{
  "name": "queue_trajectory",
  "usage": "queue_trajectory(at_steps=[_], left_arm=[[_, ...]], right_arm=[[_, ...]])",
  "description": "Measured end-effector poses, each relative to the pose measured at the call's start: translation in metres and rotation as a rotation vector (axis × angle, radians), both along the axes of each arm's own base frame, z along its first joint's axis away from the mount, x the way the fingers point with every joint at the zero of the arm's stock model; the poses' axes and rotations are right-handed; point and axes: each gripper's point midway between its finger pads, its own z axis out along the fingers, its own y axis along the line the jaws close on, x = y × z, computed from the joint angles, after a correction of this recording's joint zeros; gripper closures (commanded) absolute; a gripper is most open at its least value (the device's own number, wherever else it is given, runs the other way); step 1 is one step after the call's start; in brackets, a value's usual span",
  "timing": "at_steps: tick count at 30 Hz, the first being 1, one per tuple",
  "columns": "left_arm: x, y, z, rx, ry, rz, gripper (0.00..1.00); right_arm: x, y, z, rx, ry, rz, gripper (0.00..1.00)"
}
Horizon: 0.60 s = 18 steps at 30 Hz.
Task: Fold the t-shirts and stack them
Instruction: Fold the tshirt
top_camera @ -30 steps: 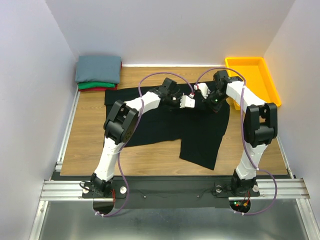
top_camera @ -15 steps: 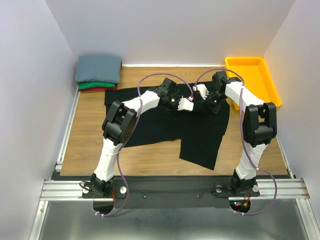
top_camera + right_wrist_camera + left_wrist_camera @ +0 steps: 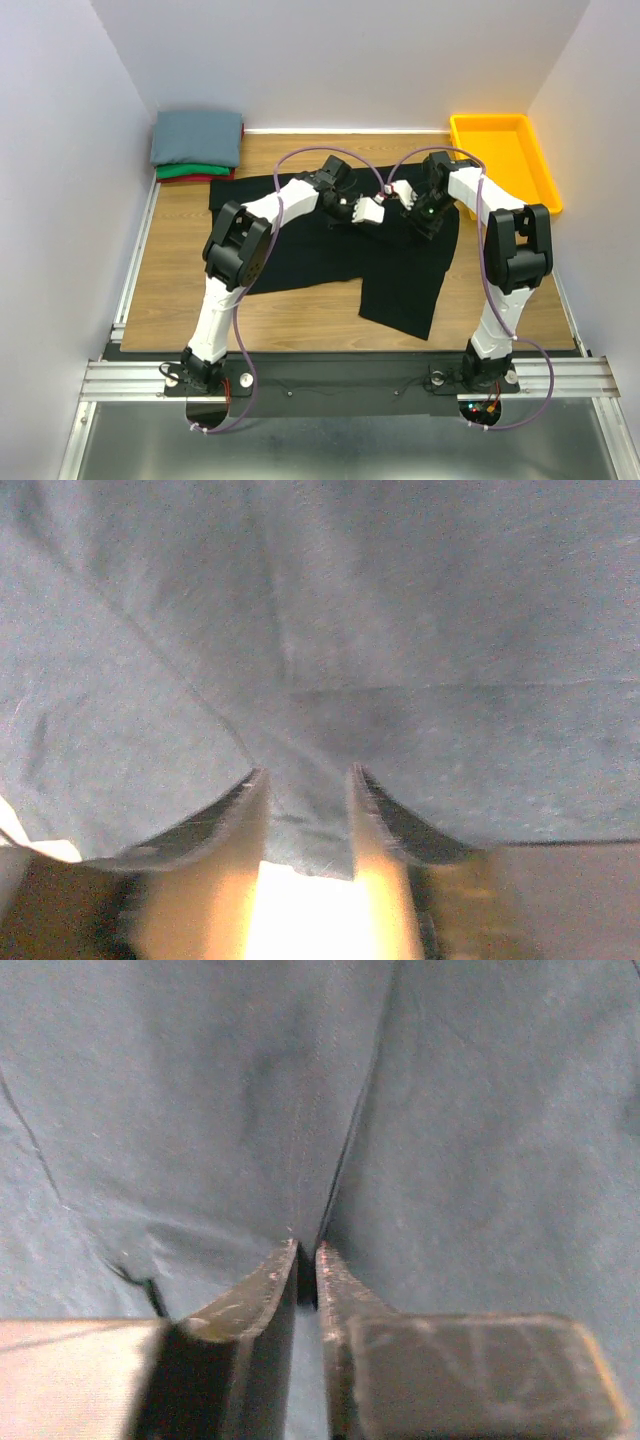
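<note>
A: Top view first. Where was the shirt?

B: The black shirt lay flat on the table, long axis running left to right, with one flap reaching toward the near edge. The left claw and right claw sat side by side on its far middle, so it lay straight under both and neither arm was nearer. The folded stack was in the far left corner, well apart and on the left arm's side. The yellow bin was far right.

A: Left wrist?

B: The left claw was nearly together, just a thin slit. A crease in the black shirt ran away from the tips. Couldn't tell if any cloth was pinched.

A: Right wrist?

B: The right claw had its fingers apart. A strip of the black shirt hung loose in the gap, not squeezed, I'd judge.

A: Any labels or writing?

B: None readable in any view.
</note>
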Motion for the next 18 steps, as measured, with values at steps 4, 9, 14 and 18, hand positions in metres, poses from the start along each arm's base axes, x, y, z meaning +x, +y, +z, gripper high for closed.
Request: queue_trajectory(at_steps=[4, 9, 14, 18], left_arm=[[-0.010, 0.019, 0.003, 0.021, 0.036, 0.017, 0.68], [-0.013, 0.061, 0.032, -0.027, 0.099, 0.139, 0.68], [0.016, 0.137, 0.060, -0.121, 0.153, 0.443, 0.68], [0.030, 0.220, 0.044, -0.136, 0.227, 0.730, 0.72]], right_arm=[[-0.012, -0.003, 0.002, -0.009, 0.043, 0.020, 0.52], [0.006, 0.001, 0.021, 0.002, 0.002, -0.019, 0.53], [0.047, 0.010, 0.027, 0.026, -0.047, -0.114, 0.54], [0.055, 0.006, -0.005, -0.008, 0.004, -0.169, 0.55]])
